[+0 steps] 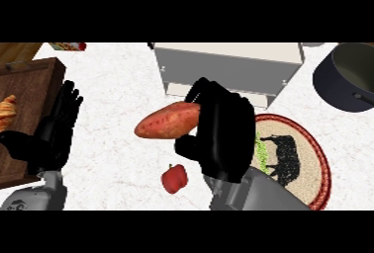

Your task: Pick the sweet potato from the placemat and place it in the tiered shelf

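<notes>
One sweet potato (168, 120) in right hand (223, 136), just before tiered shelf (226, 64) edge.

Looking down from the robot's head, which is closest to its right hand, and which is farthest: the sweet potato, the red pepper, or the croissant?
From the right hand:
1. Sweet potato, touching the hand, on its left side.
2. Red pepper, on the counter below and left of the hand.
3. Croissant, far left on the wooden board.

A white speckled worktop (110, 148) filled the view; a dark wooden board (29, 79) lay along its left edge.
</notes>
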Controlling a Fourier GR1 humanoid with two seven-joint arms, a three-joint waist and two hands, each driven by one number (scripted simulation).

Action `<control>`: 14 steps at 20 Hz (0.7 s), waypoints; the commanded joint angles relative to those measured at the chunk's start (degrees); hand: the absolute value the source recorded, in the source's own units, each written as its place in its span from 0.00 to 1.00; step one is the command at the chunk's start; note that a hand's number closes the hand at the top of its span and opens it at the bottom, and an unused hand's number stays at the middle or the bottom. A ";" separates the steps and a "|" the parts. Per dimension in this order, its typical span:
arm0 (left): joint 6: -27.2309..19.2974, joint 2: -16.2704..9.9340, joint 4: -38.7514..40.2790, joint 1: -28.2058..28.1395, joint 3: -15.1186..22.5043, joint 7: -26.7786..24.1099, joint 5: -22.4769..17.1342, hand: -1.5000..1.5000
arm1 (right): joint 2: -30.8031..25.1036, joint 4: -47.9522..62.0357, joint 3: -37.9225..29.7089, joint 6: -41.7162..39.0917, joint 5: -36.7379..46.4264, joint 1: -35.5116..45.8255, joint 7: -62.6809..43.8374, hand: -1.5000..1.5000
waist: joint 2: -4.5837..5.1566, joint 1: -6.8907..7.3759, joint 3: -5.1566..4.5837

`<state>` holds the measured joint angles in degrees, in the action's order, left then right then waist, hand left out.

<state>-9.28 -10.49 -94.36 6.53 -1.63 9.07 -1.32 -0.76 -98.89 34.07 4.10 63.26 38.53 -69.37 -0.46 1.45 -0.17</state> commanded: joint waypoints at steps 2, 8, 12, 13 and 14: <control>-0.21 -0.34 0.32 0.79 -0.33 0.57 0.50 0.50 | 0.72 3.93 -1.41 1.21 2.00 7.33 -15.77 1.00 | 0.27 -0.14 0.06; 0.15 0.49 0.32 -1.01 -0.26 -1.87 0.23 0.50 | 0.72 10.97 -9.83 2.79 0.94 11.99 -10.80 1.00 | 0.63 0.11 0.08; 0.68 -0.14 2.53 -0.04 -2.19 -2.67 -0.80 0.50 | 0.72 11.97 -12.64 5.52 2.84 9.96 -7.73 1.00 | 0.66 -0.90 0.11; 0.24 0.45 -2.02 -3.59 -0.51 -1.85 0.16 0.50 | 0.73 13.75 -11.78 7.10 2.17 10.48 -8.14 1.00 | 0.50 -0.01 0.14; 0.64 0.37 0.71 -2.57 -1.42 -2.35 -0.51 0.50 | 0.73 14.10 -13.35 7.83 2.59 9.03 -4.96 1.00 | 0.59 -0.63 0.14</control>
<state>-9.09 -10.13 -94.61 4.81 -2.30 7.61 -1.29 -0.57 -87.74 23.27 6.35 65.52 47.65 -67.62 0.03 1.11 -0.05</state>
